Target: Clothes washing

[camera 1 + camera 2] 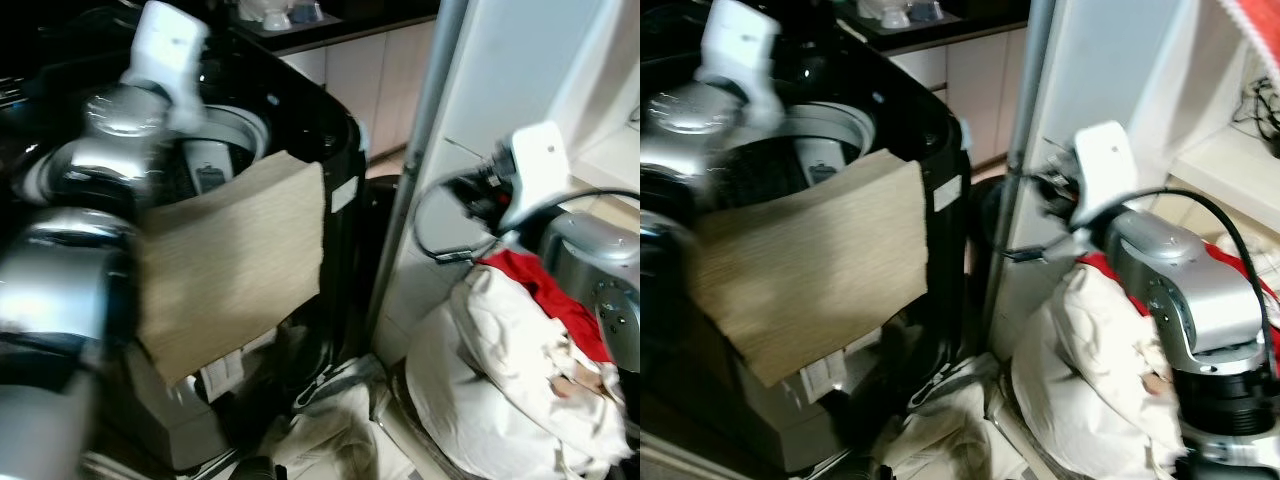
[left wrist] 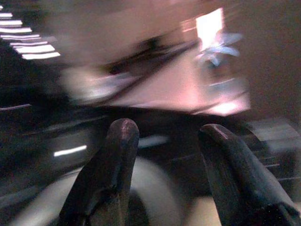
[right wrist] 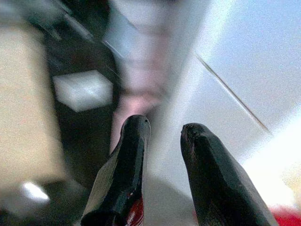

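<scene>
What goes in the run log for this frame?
beige cloth draped over washer rim | left gripper open above drum | right gripper open, empty | laundry pile beside washer

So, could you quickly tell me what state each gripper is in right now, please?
Left gripper: open, holding nothing, over the washing machine.
Right gripper: open, holding nothing, above the laundry pile.

A dark counter (image 1: 330, 25) runs along the back of the room, with pale cabinet doors (image 1: 375, 85) below it. White items (image 1: 275, 14) stand on the counter; blur prevents identification. A grey vertical post (image 1: 425, 140) rises just beside a white panel (image 1: 490, 70). At the right, white shelving (image 1: 1230, 150) holds dark cables (image 1: 1260, 105). The floor (image 1: 395, 158) visible below the cabinets appears light brown. Lighting is bright on the right and dim on the left.
</scene>
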Robot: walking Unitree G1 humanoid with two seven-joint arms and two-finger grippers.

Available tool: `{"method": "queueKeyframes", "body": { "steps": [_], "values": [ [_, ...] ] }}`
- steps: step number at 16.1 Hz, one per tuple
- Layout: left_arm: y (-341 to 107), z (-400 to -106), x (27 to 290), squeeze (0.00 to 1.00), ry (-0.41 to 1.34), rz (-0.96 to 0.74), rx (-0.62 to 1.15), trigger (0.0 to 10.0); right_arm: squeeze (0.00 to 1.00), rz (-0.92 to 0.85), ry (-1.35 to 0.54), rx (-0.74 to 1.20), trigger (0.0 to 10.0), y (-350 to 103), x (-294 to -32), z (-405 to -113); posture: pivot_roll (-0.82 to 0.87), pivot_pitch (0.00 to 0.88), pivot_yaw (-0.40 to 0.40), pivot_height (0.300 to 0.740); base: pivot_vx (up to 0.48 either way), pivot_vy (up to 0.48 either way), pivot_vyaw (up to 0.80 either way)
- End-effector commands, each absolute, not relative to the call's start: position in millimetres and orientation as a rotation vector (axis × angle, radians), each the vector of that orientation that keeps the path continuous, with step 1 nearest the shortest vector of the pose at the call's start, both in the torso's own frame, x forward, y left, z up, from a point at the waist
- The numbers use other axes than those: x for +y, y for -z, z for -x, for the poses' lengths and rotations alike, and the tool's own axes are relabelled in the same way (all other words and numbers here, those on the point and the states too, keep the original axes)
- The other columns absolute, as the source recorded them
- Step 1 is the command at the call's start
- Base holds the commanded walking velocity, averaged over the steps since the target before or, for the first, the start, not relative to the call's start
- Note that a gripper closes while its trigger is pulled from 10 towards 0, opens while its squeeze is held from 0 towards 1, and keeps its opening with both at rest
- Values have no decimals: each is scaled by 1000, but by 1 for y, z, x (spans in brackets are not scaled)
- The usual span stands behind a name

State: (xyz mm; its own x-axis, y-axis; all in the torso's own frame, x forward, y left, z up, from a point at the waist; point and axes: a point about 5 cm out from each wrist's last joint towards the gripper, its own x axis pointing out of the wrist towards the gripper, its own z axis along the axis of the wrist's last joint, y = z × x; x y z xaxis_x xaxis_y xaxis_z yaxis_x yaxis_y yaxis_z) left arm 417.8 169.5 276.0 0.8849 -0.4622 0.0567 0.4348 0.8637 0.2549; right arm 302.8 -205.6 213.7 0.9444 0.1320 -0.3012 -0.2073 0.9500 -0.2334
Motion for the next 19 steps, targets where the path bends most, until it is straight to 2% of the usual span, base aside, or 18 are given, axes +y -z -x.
{"method": "queueKeyframes", "body": {
  "steps": [1,2,3,5,9,14,15,16,18,19],
  "values": [
    [-271,-410,147,122,688,-155,-159,10000,1000,293,-63,364,10000,-193,-224,-303,-87,0,42,740,0,0,0],
    [-259,-397,126,0,828,-124,-184,10000,1000,272,10,406,10000,-178,-239,-304,-88,0,44,740,0,0,0],
    [-249,-389,116,0,886,-132,-187,10000,1000,263,51,416,10000,-171,-247,-306,-89,0,45,740,0,0,0],
    [-219,-359,86,0,1009,-102,-171,10000,1000,246,225,434,10000,-150,-278,-314,-88,0,48,740,0,0,0],
    [-185,-328,80,0,1054,-166,-88,10000,1000,232,326,473,10000,-130,-311,-319,-85,0,50,740,0,0,0],
    [-172,-297,78,0,1110,-172,-27,10000,1000,251,309,537,10000,-108,-327,-322,-82,0,54,740,0,0,0],
    [-171,-292,77,0,1130,-164,-25,10000,910,267,307,560,10000,-104,-329,-321,-82,0,54,740,0,0,0],
    [-171,-284,76,0,1164,-150,-14,10000,0,288,299,598,10000,-97,-332,-318,-82,0,54,740,0,0,0],
    [-171,-277,73,0,1180,-141,-2,10000,0,302,296,626,10000,-91,-334,-315,-69,0,46,740,0,0,0],
    [-170,-276,74,0,1175,-143,5,10000,0,294,294,628,4549,-90,-334,-315,-68,0,45,740,0,0,0]
  ]
}}
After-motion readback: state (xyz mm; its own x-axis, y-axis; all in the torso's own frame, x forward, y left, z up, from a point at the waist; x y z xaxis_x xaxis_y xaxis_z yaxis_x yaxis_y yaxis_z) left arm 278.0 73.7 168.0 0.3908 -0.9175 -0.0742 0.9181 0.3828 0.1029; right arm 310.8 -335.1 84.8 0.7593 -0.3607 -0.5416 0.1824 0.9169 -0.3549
